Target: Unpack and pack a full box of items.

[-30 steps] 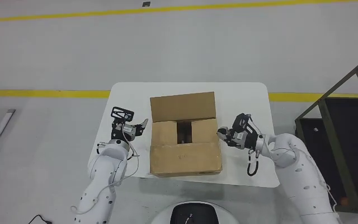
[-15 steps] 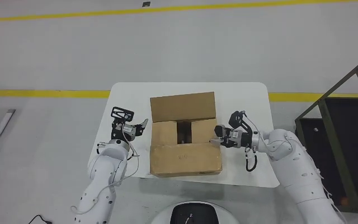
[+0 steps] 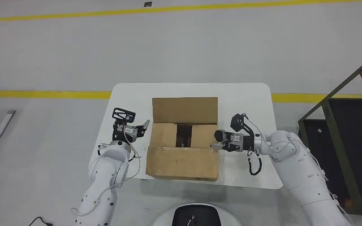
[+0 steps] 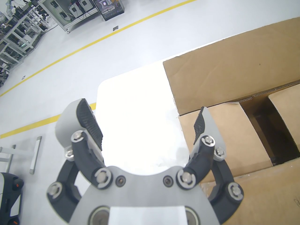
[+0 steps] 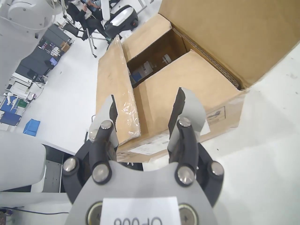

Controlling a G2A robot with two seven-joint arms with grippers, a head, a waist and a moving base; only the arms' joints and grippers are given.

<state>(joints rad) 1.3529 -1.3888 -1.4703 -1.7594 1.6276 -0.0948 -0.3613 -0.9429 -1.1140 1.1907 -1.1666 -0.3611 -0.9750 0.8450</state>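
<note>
At the centre of the top view, the box (image 3: 184, 150) sits on the table (image 3: 249, 96), side flaps folded in. My right claw (image 3: 216, 140), spread and empty, is at its right flap (image 3: 203, 135); my left claw (image 3: 143, 126), likewise spread and empty, hangs beside the box. I judge I'm unpacking: next, lift that flap outward.

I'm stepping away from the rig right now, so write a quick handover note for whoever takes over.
Left tool: open, holding nothing, beside the box's left side.
Right tool: open, at the box's right edge; contact unclear.
Box: on the table, back long flap open, front one folded in, two side flaps folded in with a gap; items sit inside.
Done: back long flap opened.
To do: open front and side flaps, unpack the items, repack.
</note>
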